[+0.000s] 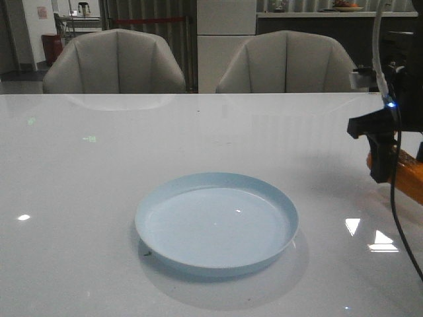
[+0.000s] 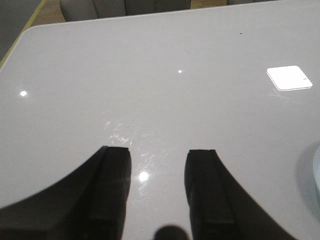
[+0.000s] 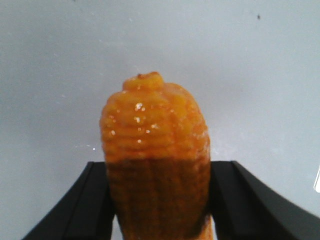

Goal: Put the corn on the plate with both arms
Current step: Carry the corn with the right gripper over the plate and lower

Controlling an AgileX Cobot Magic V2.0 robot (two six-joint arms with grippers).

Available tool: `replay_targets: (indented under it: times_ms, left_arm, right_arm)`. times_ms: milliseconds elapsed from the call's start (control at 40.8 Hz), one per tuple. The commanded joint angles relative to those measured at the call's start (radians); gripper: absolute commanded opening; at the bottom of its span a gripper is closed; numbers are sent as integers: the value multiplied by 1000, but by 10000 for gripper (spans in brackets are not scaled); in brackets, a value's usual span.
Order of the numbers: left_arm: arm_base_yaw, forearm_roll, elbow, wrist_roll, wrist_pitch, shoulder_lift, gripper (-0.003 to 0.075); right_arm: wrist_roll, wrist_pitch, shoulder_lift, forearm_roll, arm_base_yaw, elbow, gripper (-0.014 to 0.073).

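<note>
The orange corn [image 3: 155,130], glossy with bumpy kernels, sticks out between the black fingers of my right gripper [image 3: 158,167], which press on both its sides. In the front view the right gripper [image 1: 381,165] is at the far right edge, low over the table, with the corn [image 1: 408,177] poking out behind it, to the right of the plate. The round pale blue plate [image 1: 218,221] lies empty at the table's front centre. My left gripper [image 2: 157,152] is open over bare table with nothing between its fingers. A sliver of the plate [image 2: 316,175] shows at that view's edge.
Two grey chairs [image 1: 115,63] [image 1: 287,63] stand behind the table's far edge. A black cable [image 1: 396,218] hangs from the right arm down to the front right. White glossy table [image 1: 99,165] spreads left of the plate.
</note>
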Motion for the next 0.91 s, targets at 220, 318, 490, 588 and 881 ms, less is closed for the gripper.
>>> replay_targets:
  times_ms: [220,318,490,588,881]
  left_arm:
    - [-1,-11,-30,-2,-65,-4,342]
    - [-1,-11,-30,-2,-62,-4,342]
    - [-1,-11,-30,-2,-52,-4,343]
    - [-1,-11,-30,-2,-50,-4,342]
    - [-1,-11,-30,-2,-50,-4,333]
  right_arm:
    - [-42,121,-55,104,176,-244,258]
    - [-42,99,-54,123,252,-262,258]
    - [-42,68,-41,128,389,-262,258]
    - [-42,64,-16,128,444,-262,258]
    - [-42,91,80,128,510,-262,258]
